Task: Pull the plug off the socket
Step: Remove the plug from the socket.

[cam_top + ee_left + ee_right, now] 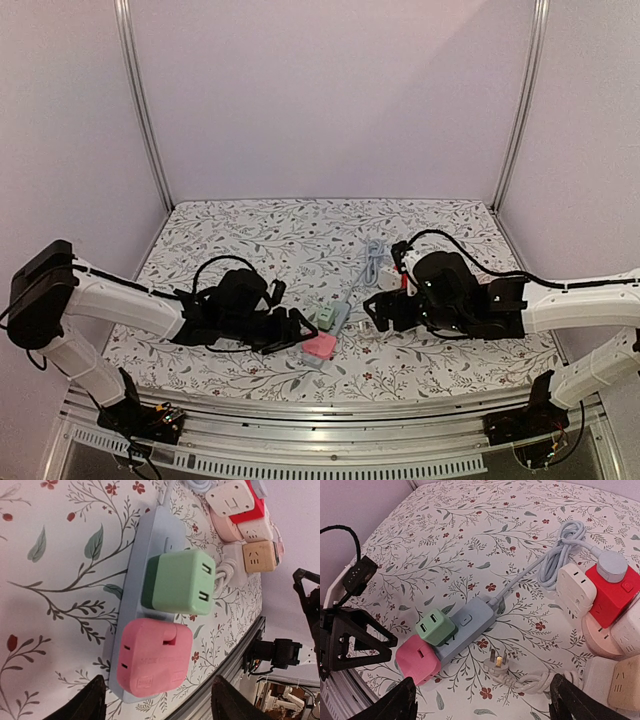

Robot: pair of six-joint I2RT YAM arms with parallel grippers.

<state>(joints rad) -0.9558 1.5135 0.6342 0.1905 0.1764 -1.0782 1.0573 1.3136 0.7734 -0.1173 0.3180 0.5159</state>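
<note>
The pink plug (152,657) sits just ahead of your left gripper (159,692), between its wide-spread, empty jaws, seated in the light power strip (145,545); it is likely rigid, slick plastic, so pinch its flat sides while your wider-open right gripper (483,692) pins the strip.

Floral tablecloth (470,525), a red cube adapter (610,597) against a cream adapter (575,587), perhaps a beige socket block (626,682) nearby.

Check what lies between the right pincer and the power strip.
Right wrist view: a loose white plug and its cord lie on the cloth short of the power strip.
</note>
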